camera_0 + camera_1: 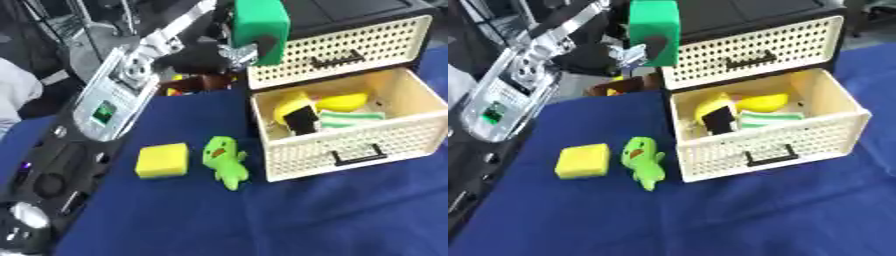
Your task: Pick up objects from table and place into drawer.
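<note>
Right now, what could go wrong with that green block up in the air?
The left robot hand holds the green block up beside the cabinet's closed upper drawer, not over the open drawer; let go here, it would probably miss. The open drawer also already holds yellow things and a striped one, so the block might sit high.

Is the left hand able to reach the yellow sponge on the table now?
Probably not yet: the left hand already holds a green block, though nothing covers the yellow sponge beside the green toy.
</note>
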You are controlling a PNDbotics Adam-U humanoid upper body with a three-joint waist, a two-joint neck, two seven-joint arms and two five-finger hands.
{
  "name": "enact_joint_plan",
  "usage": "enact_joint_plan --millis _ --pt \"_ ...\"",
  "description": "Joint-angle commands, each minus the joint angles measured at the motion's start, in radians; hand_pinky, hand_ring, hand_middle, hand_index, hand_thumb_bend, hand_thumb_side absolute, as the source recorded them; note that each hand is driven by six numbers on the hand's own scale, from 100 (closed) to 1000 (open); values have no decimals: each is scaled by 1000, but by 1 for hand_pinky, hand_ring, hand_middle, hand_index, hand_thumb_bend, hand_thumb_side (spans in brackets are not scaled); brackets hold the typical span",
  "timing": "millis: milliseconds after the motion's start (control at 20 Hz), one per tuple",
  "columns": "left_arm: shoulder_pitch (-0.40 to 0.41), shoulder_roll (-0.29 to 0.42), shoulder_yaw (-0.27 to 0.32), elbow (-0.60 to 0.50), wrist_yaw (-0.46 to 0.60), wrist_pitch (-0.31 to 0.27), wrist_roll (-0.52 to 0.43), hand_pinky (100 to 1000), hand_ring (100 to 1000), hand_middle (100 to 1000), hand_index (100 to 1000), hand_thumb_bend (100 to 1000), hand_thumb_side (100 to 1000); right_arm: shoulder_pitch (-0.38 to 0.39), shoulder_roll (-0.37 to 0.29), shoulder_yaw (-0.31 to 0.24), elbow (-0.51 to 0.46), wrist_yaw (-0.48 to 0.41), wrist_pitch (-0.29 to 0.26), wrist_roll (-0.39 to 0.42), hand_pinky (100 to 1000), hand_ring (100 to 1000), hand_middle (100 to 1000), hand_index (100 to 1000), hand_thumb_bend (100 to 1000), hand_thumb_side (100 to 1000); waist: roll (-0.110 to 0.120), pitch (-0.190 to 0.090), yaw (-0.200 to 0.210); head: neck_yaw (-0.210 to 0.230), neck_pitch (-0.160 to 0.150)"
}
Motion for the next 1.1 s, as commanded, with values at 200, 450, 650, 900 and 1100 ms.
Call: enact_joint_plan --millis 200,450,650,900,1100 --pt "-35 -35 5 104 71 5 10 328 555 494 675 100 512 -41 -6 2 -16 -13 -14 -8 470 546 481 780 100 962 4 -4 -31 7 -22" --pt "-42 -58 1 176 134 1 -44 358 598 539 721 166 604 -61 -3 2 -16 -20 -15 -9 470 546 480 780 100 961 19 7 -58 22 -18" --pt "-46 -59 15 220 167 7 -99 405 646 621 780 211 676 -68 2 3 -16 -26 -16 -7 470 546 479 780 100 961 25 11 -68 30 -16" --pt "-43 -59 36 257 166 -14 -161 439 678 700 898 336 732 -66 6 0 -16 -26 -14 -8 469 544 478 779 100 962 27 14 -68 29 -18" --pt "-38 -58 43 267 142 -34 -182 444 682 712 951 369 730 -63 8 -2 -16 -25 -13 -10 469 544 478 779 100 963 26 16 -65 27 -19"
